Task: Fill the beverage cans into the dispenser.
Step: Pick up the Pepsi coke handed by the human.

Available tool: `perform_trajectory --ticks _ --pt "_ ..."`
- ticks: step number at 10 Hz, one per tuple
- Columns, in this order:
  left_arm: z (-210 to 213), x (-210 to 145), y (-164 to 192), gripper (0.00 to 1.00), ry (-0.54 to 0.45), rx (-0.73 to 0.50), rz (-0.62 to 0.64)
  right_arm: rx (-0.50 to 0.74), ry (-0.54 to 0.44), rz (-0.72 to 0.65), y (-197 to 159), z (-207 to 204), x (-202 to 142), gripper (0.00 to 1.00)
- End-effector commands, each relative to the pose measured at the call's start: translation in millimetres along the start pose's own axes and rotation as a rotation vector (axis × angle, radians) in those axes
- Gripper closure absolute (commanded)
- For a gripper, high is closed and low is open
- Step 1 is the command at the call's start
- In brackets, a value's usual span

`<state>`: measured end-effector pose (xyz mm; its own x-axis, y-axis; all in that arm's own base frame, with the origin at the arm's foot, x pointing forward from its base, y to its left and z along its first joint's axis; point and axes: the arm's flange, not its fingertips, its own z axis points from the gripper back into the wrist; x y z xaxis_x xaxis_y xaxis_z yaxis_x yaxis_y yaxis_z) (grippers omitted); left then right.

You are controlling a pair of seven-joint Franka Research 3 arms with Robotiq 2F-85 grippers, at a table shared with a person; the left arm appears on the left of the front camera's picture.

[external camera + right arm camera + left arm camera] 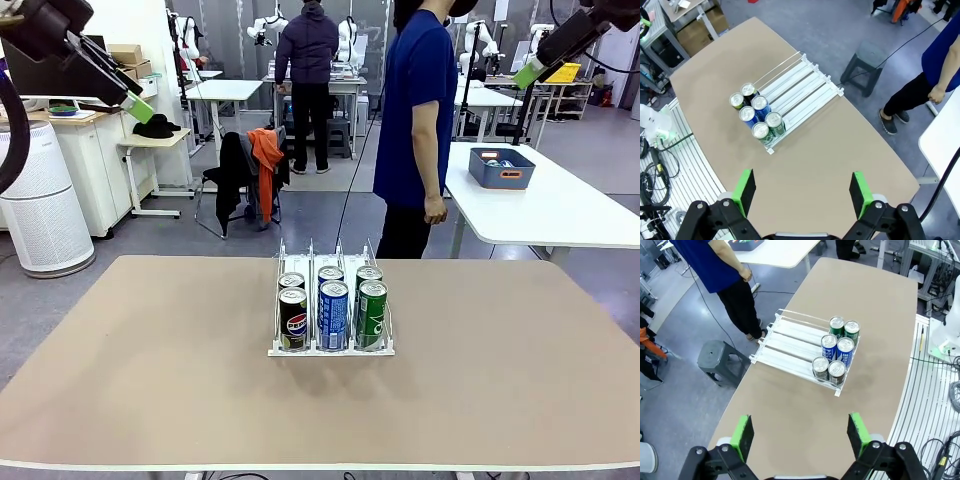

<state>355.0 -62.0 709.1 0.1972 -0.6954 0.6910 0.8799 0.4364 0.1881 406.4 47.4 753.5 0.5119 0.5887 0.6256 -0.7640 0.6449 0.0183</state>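
Note:
The clear dispenser point(331, 345) stands mid-table, nearer the far edge. Several beverage cans point(333, 312) sit upright at its front end: two black in the left lane, two blue in the middle, two green point(371, 312) on the right. In the left wrist view the cans point(836, 351) fill the dispenser's point(790, 345) near end, and the rest of its lanes are bare. The right wrist view shows the same cans point(754, 114) and dispenser point(805, 82). My left gripper point(140, 106) point(800, 436) and right gripper point(528, 72) point(802, 192) both hang high above the table, open and holding nothing.
A person in a blue shirt point(415, 120) stands at the table's far edge, hands down. A grey stool point(717, 360) point(865, 60) sits on the floor beside them. A blue-grey bin point(501, 168) rests on a white table behind.

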Motion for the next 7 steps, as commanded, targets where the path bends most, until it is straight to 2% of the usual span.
perform_trajectory --ticks 1,4,7 --pt "7.9 3.4 0.4 0.0 -0.029 -0.041 0.004 0.031 -0.021 0.008 -5.2 11.1 1.8 0.0" --pt "17.3 10.7 3.4 0.0 -0.053 -0.003 0.001 0.036 -0.035 0.01 -6.0 20.3 3.5 0.0" --pt "16.3 11.2 -0.2 0.0 -0.023 -0.002 -0.01 0.007 -0.029 -0.005 -1.6 19.4 4.4 0.0"
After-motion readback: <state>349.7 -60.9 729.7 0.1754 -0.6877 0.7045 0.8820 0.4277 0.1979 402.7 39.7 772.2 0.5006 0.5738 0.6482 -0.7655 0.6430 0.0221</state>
